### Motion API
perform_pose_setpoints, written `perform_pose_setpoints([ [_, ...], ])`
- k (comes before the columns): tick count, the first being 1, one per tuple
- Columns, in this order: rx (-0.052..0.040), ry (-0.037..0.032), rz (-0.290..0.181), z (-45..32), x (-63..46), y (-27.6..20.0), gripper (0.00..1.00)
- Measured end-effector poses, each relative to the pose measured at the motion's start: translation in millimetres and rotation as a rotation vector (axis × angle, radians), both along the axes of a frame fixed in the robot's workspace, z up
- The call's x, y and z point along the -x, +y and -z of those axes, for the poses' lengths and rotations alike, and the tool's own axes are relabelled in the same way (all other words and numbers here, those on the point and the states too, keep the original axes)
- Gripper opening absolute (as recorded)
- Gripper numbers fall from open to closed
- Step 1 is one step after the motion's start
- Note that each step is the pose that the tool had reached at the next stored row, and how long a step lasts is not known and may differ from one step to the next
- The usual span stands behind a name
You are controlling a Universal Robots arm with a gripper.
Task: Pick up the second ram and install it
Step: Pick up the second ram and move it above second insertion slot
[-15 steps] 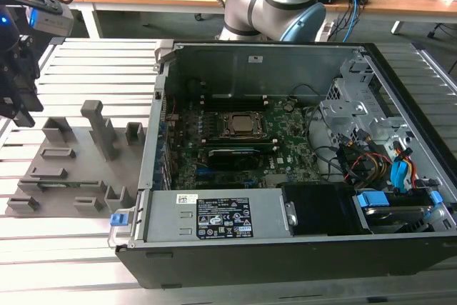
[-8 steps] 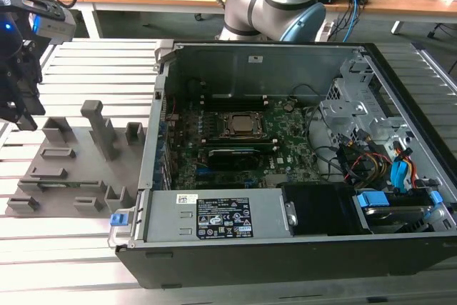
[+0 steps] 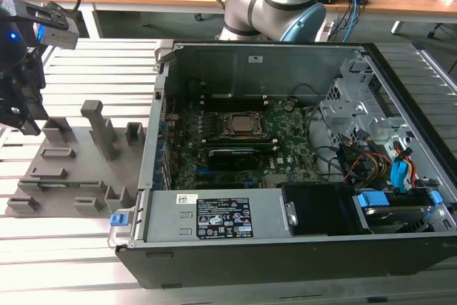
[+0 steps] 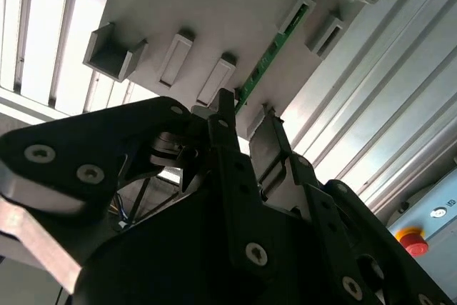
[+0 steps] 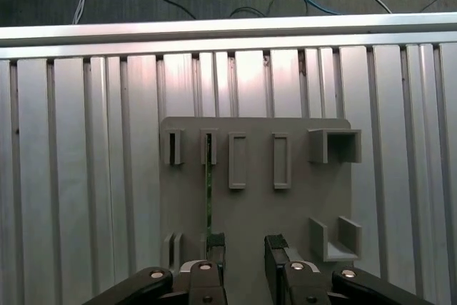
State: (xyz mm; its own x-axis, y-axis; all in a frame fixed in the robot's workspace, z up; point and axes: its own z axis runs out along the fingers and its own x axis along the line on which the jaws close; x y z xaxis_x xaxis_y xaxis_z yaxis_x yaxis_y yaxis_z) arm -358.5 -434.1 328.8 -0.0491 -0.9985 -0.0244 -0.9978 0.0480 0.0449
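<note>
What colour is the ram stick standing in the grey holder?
Green. The second ram shows as a thin green strip, clearest in the second wrist view.

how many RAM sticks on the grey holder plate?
1: a narrow green circuit-board stick stands on edge in the grey slotted holder plate, ahead of the open black pincer. Plate's near edge is hidden.

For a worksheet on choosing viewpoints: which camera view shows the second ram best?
The second wrist view: the second ram shows its green face. The first wrist view gives a thin edge-on line; the exterior view, a faint strip.
</note>
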Motion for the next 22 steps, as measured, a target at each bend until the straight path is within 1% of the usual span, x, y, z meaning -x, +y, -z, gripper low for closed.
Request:
perform_pose_setpoints([
  [8, 0.0000, 0.0000, 0.000, 12.3, 0.0, 0.0, 0.36],
  [13, 0.0001, 0.0000, 0.000, 17.6, 0.0, 0.0, 0.36],
  [15, 0.0001, 0.0000, 0.000, 21.2, 0.0, 0.0, 0.36],
  [22, 0.0000, 0.0001, 0.000, 28.0, 0.0, 0.0, 0.36],
])
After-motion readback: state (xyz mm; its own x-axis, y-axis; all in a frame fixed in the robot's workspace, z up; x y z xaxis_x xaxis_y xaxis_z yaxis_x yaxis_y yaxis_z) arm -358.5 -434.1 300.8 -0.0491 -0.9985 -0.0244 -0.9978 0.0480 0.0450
